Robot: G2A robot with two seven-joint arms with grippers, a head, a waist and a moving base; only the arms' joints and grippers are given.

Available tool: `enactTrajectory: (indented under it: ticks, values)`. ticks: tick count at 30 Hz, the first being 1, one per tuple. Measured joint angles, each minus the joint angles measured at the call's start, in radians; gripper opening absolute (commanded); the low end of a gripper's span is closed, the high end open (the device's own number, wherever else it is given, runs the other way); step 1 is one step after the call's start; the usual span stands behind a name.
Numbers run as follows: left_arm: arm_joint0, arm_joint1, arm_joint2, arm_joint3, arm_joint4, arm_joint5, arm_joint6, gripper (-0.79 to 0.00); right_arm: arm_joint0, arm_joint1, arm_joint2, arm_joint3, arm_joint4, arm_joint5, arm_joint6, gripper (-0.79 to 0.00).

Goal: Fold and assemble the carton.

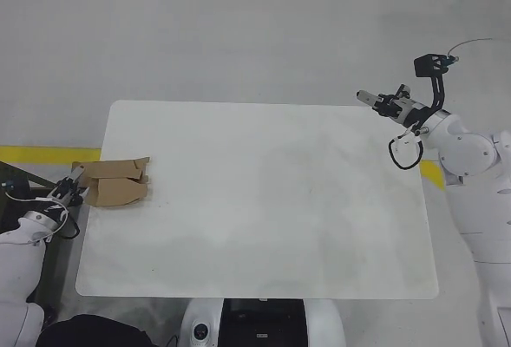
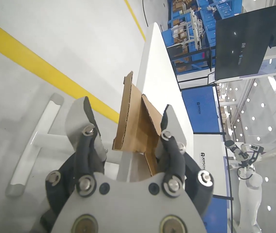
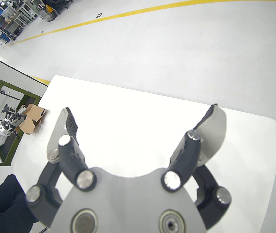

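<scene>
Between the spread, unclenched fingers of the left gripper (image 2: pixel 127 113), at the table (image 1: pixel 264 208) edge, lies the half-flat carton (image 1: pixel 116 182), judged light, stiff, easily creased, so pinch a flap edge; right gripper (image 3: pixel 140 111) splayed empty, well apart.

Right claw (image 3: pixel 139 111) spread wide over white table (image 3: pixel 249 134), brown carton (image 3: pixel 32 118) at its left edge

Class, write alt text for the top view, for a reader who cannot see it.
A brown corrugated cardboard carton, not yet assembled, lies at one side edge of a white rounded table, with the left gripper open around its outer end. The right gripper hangs open by the table's far corner on the opposite side, holding nothing.
</scene>
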Motion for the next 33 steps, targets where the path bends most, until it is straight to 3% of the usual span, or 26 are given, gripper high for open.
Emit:
enactTrajectory:
  ticks: [2,17,25,33]
  values:
    - [-0.001,-0.002,-0.008,0.002,-0.018,0.007,-0.019,-0.785,0.000,0.000,0.000,0.000,0.000,0.000,0.000,0.000]
    - [-0.036,0.005,-0.116,-0.010,-0.227,0.064,-0.235,-0.785,0.000,0.000,0.000,0.000,0.000,0.000,0.000,0.000]
    - [-0.092,0.007,-0.144,-0.067,-0.244,0.083,-0.266,-0.785,0.000,0.000,0.000,0.000,0.000,0.000,0.000,0.000]
    - [-0.153,-0.016,-0.132,-0.170,-0.245,0.094,-0.312,-0.785,0.000,0.000,0.000,0.000,0.000,0.000,0.000,0.000]
